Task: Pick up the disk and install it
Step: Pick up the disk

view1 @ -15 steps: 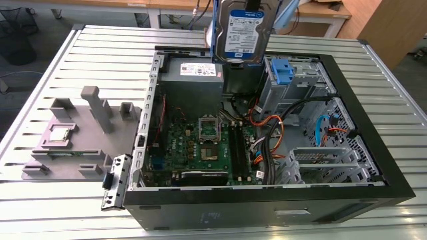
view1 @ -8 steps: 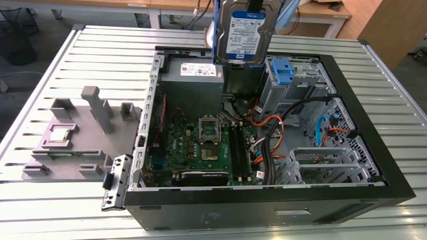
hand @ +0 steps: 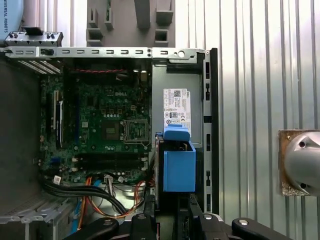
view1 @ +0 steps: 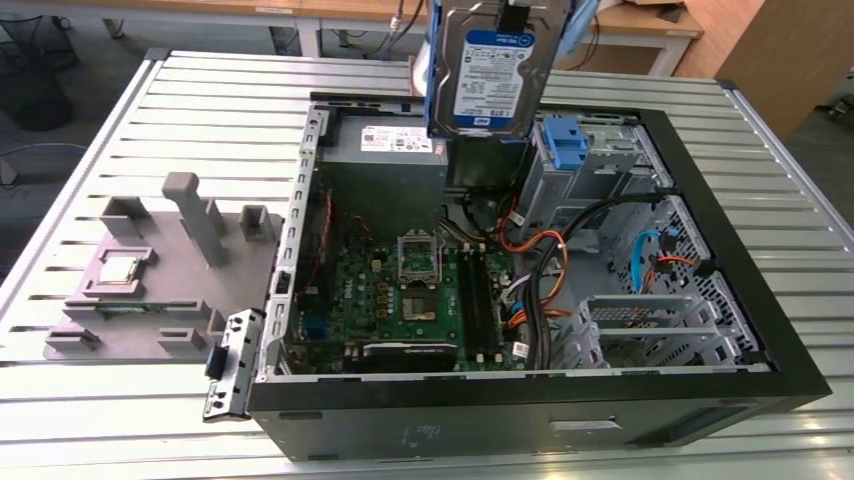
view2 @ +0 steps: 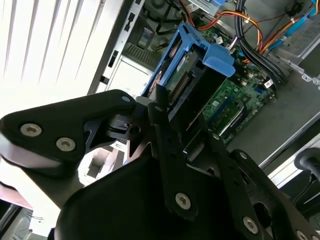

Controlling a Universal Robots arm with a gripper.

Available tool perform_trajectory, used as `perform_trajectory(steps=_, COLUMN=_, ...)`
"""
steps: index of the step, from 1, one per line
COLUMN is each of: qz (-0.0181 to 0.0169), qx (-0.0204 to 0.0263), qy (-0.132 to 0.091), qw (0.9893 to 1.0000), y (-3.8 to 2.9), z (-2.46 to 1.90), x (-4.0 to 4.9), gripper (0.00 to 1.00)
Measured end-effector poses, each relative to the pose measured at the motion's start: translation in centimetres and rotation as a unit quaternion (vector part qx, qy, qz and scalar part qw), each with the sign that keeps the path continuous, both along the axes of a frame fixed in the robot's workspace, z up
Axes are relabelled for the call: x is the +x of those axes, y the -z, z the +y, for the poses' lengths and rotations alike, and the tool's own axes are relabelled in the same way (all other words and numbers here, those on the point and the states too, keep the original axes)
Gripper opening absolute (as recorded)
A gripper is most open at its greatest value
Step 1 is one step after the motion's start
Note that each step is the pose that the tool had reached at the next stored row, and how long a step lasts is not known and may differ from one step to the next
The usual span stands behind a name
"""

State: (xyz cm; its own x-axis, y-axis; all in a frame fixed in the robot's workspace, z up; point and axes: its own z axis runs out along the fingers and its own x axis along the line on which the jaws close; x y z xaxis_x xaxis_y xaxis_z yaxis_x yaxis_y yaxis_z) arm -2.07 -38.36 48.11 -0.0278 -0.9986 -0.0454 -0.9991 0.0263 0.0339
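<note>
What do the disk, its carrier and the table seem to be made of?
The disk looks like metal: silver-grey body, glossy paper-like label. The carrier is probably plastic: uniform bright blue, matte, moulded tab. The table seems to be metal: pale ribbed slats with a dull sheen.

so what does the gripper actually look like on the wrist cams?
The gripper is matte black in both wrist views. It has flat, bar-shaped finger links pinned to a rounded black body, with silver round-head screws at the joints. I can't make out cables or markings on it.
</note>
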Motion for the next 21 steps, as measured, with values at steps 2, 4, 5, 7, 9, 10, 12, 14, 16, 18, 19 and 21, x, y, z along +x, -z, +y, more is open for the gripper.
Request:
perform_trajectory(steps=2, qz=0.0000, qx=0.0001, qy=0.000, qw=1.0000, y=0.01, z=-0.46, x=0.00, gripper=0.35)
perform_trajectory(steps=4, qz=0.0000, qx=0.0002, qy=0.000, qw=1.0000, y=0.01, z=-0.97, x=0.00, gripper=0.35)
perform_trajectory(steps=5, qz=0.0000, qx=0.0001, qy=0.000, qw=1.0000, y=0.01, z=-1.21, x=0.00, gripper=0.35)
perform_trajectory(steps=7, qz=0.0000, qx=0.0001, qy=0.000, qw=1.0000, y=0.01, z=-1.72, x=0.00, gripper=0.35)
perform_trajectory(steps=9, qz=-0.0001, qx=0.0002, qy=0.000, qw=1.0000, y=0.02, z=-2.25, x=0.00, gripper=0.35)
perform_trajectory(steps=10, qz=0.0000, qx=0.0001, qy=0.000, qw=1.0000, y=0.01, z=-2.53, x=0.00, gripper=0.35)
perform_trajectory(steps=12, qz=0.0000, qx=0.0001, qy=0.000, qw=1.0000, y=0.02, z=-3.08, x=0.00, gripper=0.35)
perform_trajectory(steps=14, qz=-0.0001, qx=0.0002, qy=0.000, qw=1.0000, y=0.03, z=-3.63, x=0.00, gripper=0.35)
perform_trajectory(steps=16, qz=0.0000, qx=0.0002, qy=0.001, qw=1.0000, y=0.04, z=-4.14, x=0.00, gripper=0.35)
perform_trajectory(steps=18, qz=0.0000, qx=0.0001, qy=0.001, qw=1.0000, y=0.05, z=-4.61, x=0.00, gripper=0.35)
perform_trajectory(steps=19, qz=0.0000, qx=0.0002, qy=0.001, qw=1.0000, y=0.05, z=-4.83, x=0.00, gripper=0.35)
perform_trajectory(steps=21, qz=0.0000, qx=0.0002, qy=0.002, qw=1.0000, y=0.06, z=-5.26, x=0.00, gripper=0.35)
